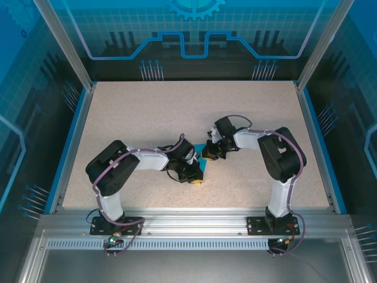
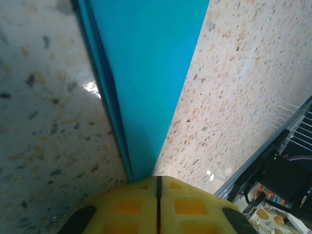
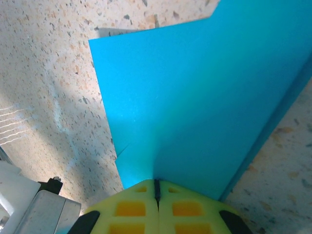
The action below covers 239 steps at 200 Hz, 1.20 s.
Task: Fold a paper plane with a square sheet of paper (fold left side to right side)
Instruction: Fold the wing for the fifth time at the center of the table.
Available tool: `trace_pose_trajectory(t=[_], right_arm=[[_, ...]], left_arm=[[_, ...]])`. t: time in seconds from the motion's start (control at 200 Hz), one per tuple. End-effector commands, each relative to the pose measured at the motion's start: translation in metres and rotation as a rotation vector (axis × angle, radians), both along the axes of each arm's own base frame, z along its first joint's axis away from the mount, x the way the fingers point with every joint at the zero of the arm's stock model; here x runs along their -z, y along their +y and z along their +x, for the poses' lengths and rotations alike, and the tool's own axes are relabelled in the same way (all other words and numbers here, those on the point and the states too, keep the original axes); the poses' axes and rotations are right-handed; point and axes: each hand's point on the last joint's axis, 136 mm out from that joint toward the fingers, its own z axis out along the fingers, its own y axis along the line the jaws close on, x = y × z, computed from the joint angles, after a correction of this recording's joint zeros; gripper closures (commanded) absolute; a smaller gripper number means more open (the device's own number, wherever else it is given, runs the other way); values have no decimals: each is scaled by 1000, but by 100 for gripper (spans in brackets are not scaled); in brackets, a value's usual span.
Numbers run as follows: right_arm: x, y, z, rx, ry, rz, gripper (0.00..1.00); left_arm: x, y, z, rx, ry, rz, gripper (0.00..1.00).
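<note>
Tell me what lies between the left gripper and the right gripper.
The folded teal-blue paper spans the gap between left gripper and right gripper, seen in the top view.

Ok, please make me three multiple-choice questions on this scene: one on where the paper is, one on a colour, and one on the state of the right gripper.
1. Where on the table is the paper?
A. in the far left corner
B. near the middle
C. at the right edge

2. What colour are the fingers of the right gripper?
A. red
B. white
C. yellow

3. How do these fingers stand?
A. shut together
B. wide open
C. one bent away

Answers: 1 B, the top view shows it mid-table. 2 C, the right wrist view shows them yellow. 3 A, only a thin seam divides them.
</note>
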Motion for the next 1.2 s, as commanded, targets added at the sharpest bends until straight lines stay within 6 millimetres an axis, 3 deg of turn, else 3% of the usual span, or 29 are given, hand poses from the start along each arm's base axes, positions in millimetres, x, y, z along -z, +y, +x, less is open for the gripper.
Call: trace_pose_trajectory(t=[0.0,0.24,0.47,0.57,0.89,1.19], right_arm=[[49,-39,-17,40,101,-197,95],[49,-39,-16,37,102,-196,95],[47,-39,-17,36,99,-194,95],[46,-39,-17,36,99,-191,95],[44,-37,-17,35,96,-184,95],[45,-39,-18,33,98,-197,95]], left_arm=[[16,20,-39,14,135,90,91],[12,23,-41,8,130,82,91],[-32,7,-16,25,16,14,90],[-38,3,-7,24,-7,8,90],[-15,-11,15,22,1,21,90],[12,8,-10,22,85,89,90]])
